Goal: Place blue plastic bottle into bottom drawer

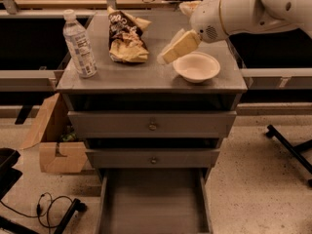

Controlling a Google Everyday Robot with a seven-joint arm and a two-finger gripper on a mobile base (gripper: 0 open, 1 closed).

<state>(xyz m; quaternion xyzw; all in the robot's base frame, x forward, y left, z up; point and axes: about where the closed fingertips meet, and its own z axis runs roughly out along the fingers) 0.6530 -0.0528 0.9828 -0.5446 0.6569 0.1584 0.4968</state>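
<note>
Camera view, single item list for your check. Tabletop [146,78]: grey top of a three-drawer cabinet. Blue plastic bottle [79,45]: upright at the left edge of the tabletop, near the front-left corner, white cap on, standing free and well apart from the tool. Snack bag [126,37]: crumpled, lying just right of the bottle, running from the back edge toward mid-tabletop. White bowl [196,66]: near the front edge, toward the front-right corner, with nothing visible inside it. Tool [165,56]: cream-coloured, above the tabletop between the snack bag and the bowl, slanting down and to the left, its tip close to the bag's right side and just over the bowl's left rim; it is open, and no object shows in its grasp. Arm [248,9]: white, reaching in from the right past the back-right corner. Top drawer [152,125] and middle drawer [153,158]: closed, each with a round knob. Bottom drawer [153,203]: pulled out toward the camera. Cardboard box [53,147]: on the floor left of the cabinet, flaps open.
</note>
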